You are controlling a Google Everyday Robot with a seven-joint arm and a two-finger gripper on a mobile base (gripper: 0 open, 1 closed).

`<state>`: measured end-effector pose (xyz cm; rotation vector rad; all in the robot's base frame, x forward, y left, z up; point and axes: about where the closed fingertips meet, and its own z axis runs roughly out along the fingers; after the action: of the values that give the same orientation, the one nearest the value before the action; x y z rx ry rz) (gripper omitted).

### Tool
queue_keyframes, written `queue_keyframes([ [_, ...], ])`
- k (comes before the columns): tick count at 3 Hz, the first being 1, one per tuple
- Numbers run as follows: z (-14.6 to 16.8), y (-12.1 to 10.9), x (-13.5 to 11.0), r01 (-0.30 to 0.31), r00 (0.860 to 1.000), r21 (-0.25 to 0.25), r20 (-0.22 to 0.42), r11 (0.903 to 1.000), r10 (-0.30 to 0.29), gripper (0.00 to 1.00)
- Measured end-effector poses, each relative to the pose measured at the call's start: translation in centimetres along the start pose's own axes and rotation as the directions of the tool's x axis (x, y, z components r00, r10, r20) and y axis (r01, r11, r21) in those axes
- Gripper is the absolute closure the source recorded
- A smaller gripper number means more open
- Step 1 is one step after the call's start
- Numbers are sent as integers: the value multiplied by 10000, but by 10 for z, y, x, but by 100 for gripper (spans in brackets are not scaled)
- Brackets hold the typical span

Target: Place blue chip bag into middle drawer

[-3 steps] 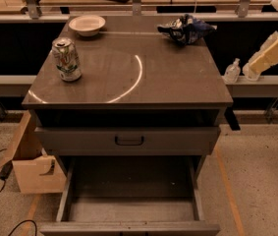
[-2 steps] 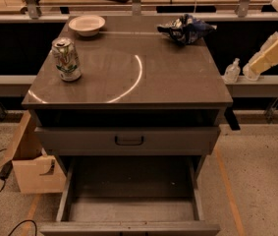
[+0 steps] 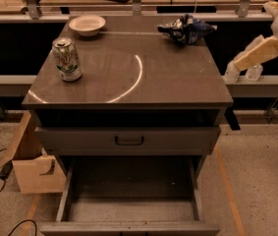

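The blue chip bag (image 3: 185, 29) lies crumpled at the back right of the dark cabinet top (image 3: 168, 77). The middle drawer (image 3: 131, 200) is pulled open at the bottom of the view, and its flat grey floor is bare. My gripper (image 3: 242, 73) hangs off the cabinet's right edge on the cream arm (image 3: 259, 50). It is below and to the right of the bag and apart from it. Its two white fingers stand apart with nothing between them.
A silver-green soda can (image 3: 67, 59) stands at the left of the top and a white bowl (image 3: 86, 24) at the back left. A closed drawer front with a black loop handle (image 3: 129, 140) sits above the open drawer. A cardboard box (image 3: 33, 166) stands on the floor at the left.
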<state>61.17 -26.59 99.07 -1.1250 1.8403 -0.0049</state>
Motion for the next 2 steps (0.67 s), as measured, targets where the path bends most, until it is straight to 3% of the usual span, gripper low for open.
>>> queue_keyframes([
  [1,49,-26,11,-458,9965,392,722,9982,429,0],
  [2,110,-55,16,-1242,9842,915,1381,9880,1109,0],
])
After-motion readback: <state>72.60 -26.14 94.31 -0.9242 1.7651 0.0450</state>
